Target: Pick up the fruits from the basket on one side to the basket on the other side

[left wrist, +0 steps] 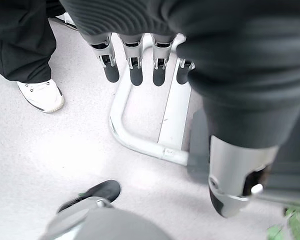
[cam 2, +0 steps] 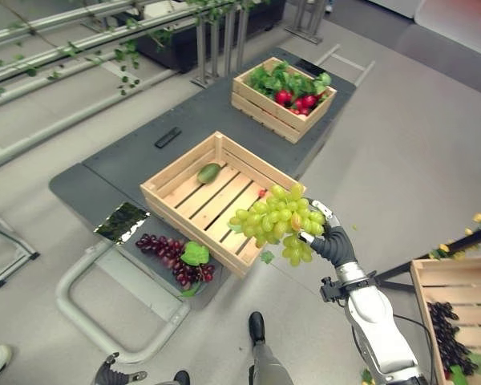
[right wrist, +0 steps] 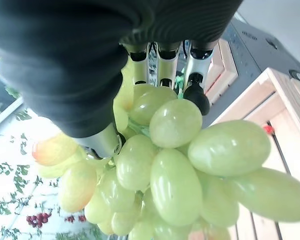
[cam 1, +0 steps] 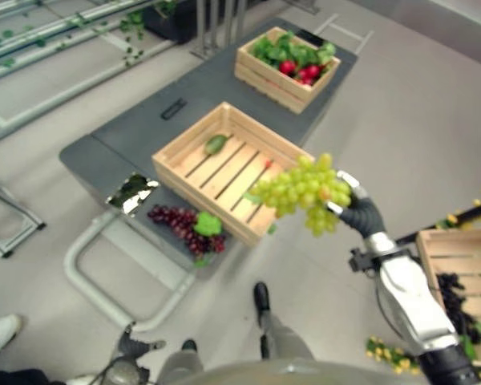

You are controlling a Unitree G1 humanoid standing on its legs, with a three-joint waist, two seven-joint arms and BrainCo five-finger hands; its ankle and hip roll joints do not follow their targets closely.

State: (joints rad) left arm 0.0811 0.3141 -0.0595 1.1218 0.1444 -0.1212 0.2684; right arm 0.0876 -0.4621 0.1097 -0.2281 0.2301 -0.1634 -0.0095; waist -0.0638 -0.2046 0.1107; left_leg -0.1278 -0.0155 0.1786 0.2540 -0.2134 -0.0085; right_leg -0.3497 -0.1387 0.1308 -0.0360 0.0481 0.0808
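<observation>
The right robot hand (cam 2: 330,239) is raised over the near corner of the middle wooden crate (cam 2: 176,178), its fingers (right wrist: 196,95) curled round a bunch of green grapes (cam 2: 276,216) that hangs in the air above the crate's near right edge, not touching the wood. In the right wrist view the grapes crowd close against the palm, with the thumb pressed into the bunch. Inside that crate lies 1 small green fruit (cam 2: 208,172) near the far wall, and a small red thing (cam 2: 261,192) shows beside the grapes. The crate stands on a dark grey bench (cam 2: 136,152). A bunch of dark red grapes (cam 2: 172,255) with a green leaf lies on the bench just beside the crate's near side, next to a shiny tray (cam 2: 122,222). A second crate (cam 2: 282,98) at the far end of the bench holds green leaves and red fruit. A third crate (cam 2: 457,317) sits on a black-framed rack to the right, with dark grapes inside. The left robot hand (left wrist: 135,65) hangs above bench height over the floor, fingers straight and released, holding nothing
</observation>
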